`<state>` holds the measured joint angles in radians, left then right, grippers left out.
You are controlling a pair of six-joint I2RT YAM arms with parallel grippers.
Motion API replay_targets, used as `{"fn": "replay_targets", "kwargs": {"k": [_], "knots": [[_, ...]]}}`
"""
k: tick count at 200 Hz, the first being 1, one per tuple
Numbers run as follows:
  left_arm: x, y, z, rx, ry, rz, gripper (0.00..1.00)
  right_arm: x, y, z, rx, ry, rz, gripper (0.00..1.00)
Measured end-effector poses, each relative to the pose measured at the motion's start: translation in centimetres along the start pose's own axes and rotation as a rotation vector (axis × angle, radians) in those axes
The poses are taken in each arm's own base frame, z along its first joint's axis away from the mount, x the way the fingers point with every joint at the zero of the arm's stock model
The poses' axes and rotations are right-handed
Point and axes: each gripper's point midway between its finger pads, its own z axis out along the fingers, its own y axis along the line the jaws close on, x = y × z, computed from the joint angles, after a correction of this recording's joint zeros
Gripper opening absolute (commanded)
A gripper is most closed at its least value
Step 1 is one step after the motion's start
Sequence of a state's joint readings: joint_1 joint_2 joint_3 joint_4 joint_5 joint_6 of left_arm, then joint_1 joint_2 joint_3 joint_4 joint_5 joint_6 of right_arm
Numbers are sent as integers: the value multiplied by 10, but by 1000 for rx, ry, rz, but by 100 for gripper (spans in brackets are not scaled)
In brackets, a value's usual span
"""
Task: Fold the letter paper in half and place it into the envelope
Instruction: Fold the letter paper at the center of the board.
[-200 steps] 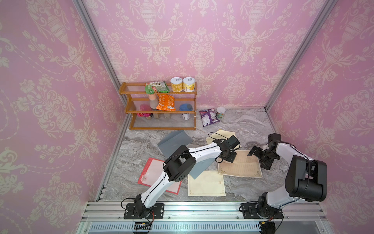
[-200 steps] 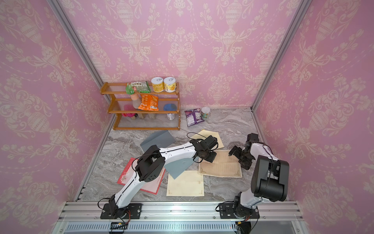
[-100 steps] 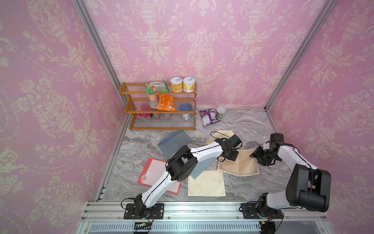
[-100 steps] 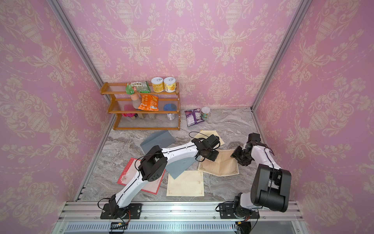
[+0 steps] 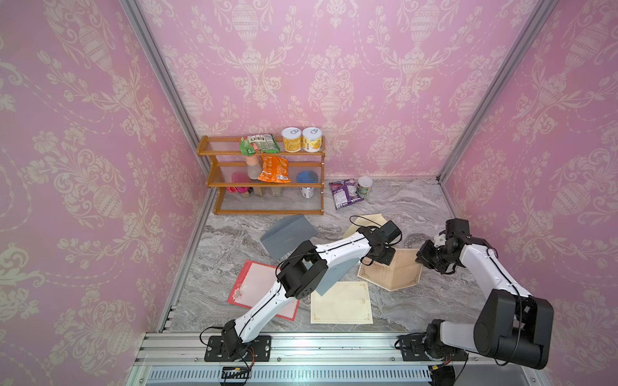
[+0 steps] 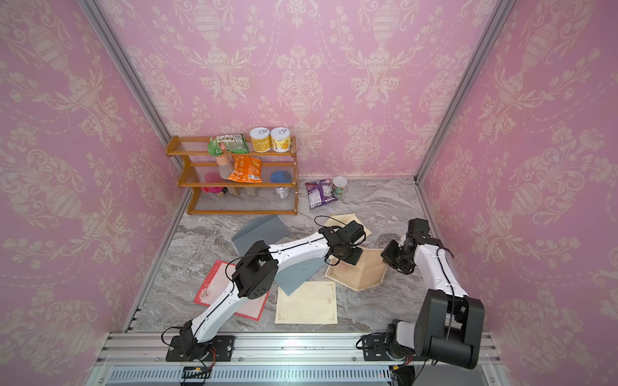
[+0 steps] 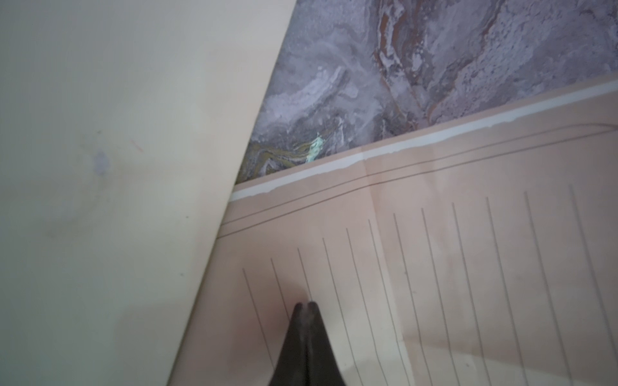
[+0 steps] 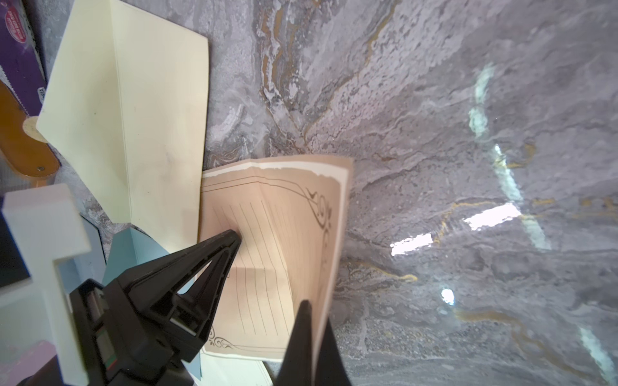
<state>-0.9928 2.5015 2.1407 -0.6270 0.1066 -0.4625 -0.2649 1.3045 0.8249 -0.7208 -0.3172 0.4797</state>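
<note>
Lying bent along a crease, the paper is pressed down on its flat half by the clenched left claw, while its edge nearest the right arm is pinched and held raised by the right claw. The cream envelope is seen just beside it on the surface.

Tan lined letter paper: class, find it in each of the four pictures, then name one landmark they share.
A top view: tan lined paper right of centre on the marble, between the arms.
A top view: same spot, one edge raised.
Left wrist: under the shut left fingers.
Right wrist: mid-picture, edge pinched by the right fingers.
Shared landmark: cream envelope beside it.
</note>
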Motion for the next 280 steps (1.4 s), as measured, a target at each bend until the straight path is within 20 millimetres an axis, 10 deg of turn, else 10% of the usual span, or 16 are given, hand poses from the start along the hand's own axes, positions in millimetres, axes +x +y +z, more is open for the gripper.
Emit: {"fn": "replay_targets", "kwargs": {"k": [39, 82, 109, 175, 209, 280], "knots": [[-4, 3, -11, -29, 14, -5, 2, 0, 19, -17, 31, -53, -46, 0], [-16, 27, -34, -84, 5, -25, 30, -20, 78, -73, -29, -204, -104, 0], [-37, 49, -71, -124, -45, -42, 57, -32, 127, -108, -115, -270, -154, 0], [-94, 109, -180, -207, -240, -145, 75, -22, 201, -162, -314, -265, -210, 0], [-100, 117, -193, -223, -269, -153, 74, -23, 208, -144, -315, -211, -195, 0], [-96, 113, -185, -204, -252, -149, 63, -22, 167, -41, -157, -48, -155, 0]]}}
